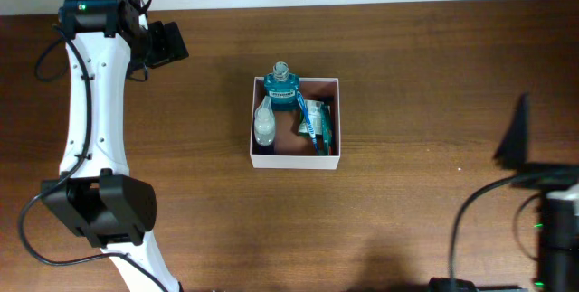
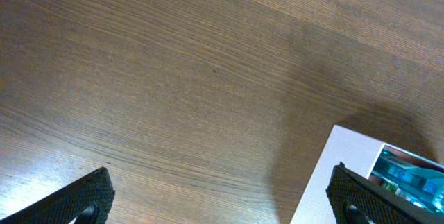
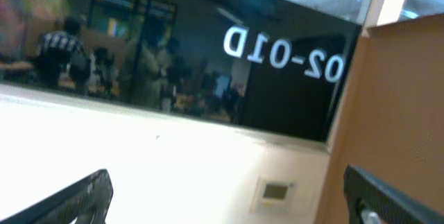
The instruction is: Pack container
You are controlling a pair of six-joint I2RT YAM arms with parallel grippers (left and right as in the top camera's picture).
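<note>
Container (image 1: 296, 159) lies well apart from the gaping left pincer (image 2: 222, 200).

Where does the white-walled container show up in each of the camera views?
Overhead: the container lies near the picture's centre, a little above the middle.
Left wrist: only one white corner of it shows, at the lower right edge.
Right wrist: not in it.
Shared landmark: the brown wooden table, seen overhead and from the left wrist only.

bottle (image 1: 281, 81) in container (image 1: 296, 160), toothbrush (image 1: 263, 126) beside
</note>
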